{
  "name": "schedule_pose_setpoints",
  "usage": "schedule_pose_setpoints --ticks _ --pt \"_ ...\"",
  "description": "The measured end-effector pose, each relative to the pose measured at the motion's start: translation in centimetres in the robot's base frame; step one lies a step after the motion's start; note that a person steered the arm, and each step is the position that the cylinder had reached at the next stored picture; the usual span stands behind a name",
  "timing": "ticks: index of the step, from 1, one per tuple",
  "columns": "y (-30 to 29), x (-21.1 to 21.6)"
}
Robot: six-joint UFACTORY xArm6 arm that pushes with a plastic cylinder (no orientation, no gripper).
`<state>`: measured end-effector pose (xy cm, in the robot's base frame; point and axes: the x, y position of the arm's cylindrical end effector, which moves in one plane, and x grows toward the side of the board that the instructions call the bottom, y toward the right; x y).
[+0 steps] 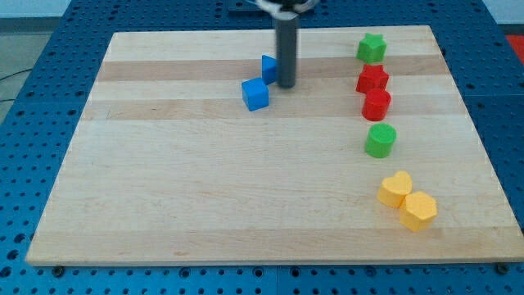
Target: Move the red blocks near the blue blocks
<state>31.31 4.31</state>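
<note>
Contact is best made from beyond the red star block (372,79) and red cylinder (377,105), well right of the jawless end effector tip (286,85), which is moving beside two blue blocks (255,94).

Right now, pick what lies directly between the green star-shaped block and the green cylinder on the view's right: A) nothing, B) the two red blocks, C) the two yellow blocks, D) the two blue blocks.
B: the red star-shaped block and the red cylinder sit in a column between the green star-shaped block above and the green cylinder below.
</note>
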Motion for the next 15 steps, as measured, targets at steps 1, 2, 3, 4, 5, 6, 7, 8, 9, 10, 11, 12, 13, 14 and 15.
schedule_pose_setpoints --ticks 1,2,3,4,5,6,7,8,9,10,11,12,13,14,15 --pt "-0.8 -3.0" --pt "-5.1 0.7" --pt "-9.9 4.6" --pt "-4.7 -0.1" --pt "2.0 -3.7" --pt "7.6 -2.0" --pt "15.8 -1.4" --pt "14.7 2.4" --pt "4.5 5.7" --pt "-2.7 5.1" --pt "2.8 2.1" --pt "6.2 0.7" --pt "14.4 4.8" --pt "13.3 7.9" --pt "2.2 8.2"
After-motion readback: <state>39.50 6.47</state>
